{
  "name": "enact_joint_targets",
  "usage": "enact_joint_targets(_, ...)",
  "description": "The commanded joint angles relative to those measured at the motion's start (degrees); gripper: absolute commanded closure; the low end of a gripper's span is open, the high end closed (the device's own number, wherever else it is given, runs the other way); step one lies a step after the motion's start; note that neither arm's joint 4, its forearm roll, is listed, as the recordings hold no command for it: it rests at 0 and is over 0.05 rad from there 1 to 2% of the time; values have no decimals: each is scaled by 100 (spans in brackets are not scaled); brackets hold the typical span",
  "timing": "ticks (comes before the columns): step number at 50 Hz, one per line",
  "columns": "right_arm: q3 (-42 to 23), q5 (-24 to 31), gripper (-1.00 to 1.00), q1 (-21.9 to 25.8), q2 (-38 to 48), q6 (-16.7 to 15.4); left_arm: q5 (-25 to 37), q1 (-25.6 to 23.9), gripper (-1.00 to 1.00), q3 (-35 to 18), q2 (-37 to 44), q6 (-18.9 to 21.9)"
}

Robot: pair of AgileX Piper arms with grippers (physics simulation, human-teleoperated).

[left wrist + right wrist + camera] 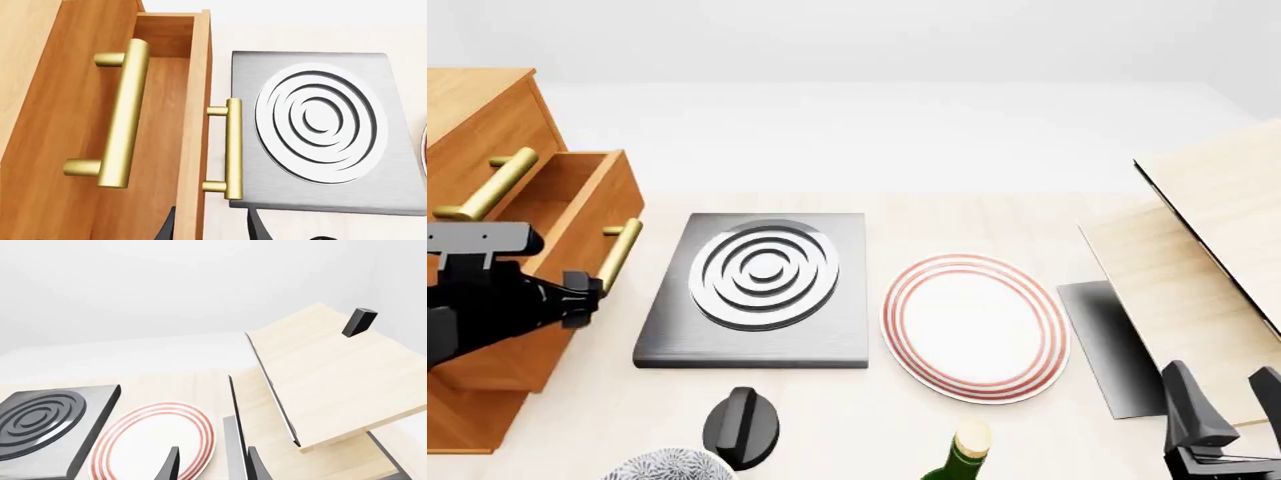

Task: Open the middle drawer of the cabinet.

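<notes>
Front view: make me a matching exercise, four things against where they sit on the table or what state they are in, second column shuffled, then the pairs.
Things:
1. middle drawer
2. plate
3. grey slab with white rings
4. green bottle

Places or states:
A. at the near edge, only its top in view
B. pulled out of the cabinet
C. between the cabinet and the plate
D. right of the grey slab, red-ringed rim

Pairs: 1-B, 2-D, 3-C, 4-A
</notes>
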Motion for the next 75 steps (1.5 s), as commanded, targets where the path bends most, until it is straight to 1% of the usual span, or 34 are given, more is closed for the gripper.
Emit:
enact_joint_targets(1,2,-14,-100,21,-10,8,197,-194,-100,20,-179,-49)
enact_joint_targets(22,2,-89,-100,36,54,19,429,-309,-100,-39,-451,-20)
enact_joint_targets(40,-2,11,-100,49,-46,27,463,-415,-100,-162,-456,34)
enact_joint_targets(54,-3,-39,-100,65,-7,34,553,-588,-100,-259,-498,15)
enact_joint_targets(63,-9,40,-100,85,-89,33,517,-726,-100,-288,-432,-2)
enact_joint_targets(75,-5,-13,-100,75,-31,34,514,-791,-100,-313,-435,-24)
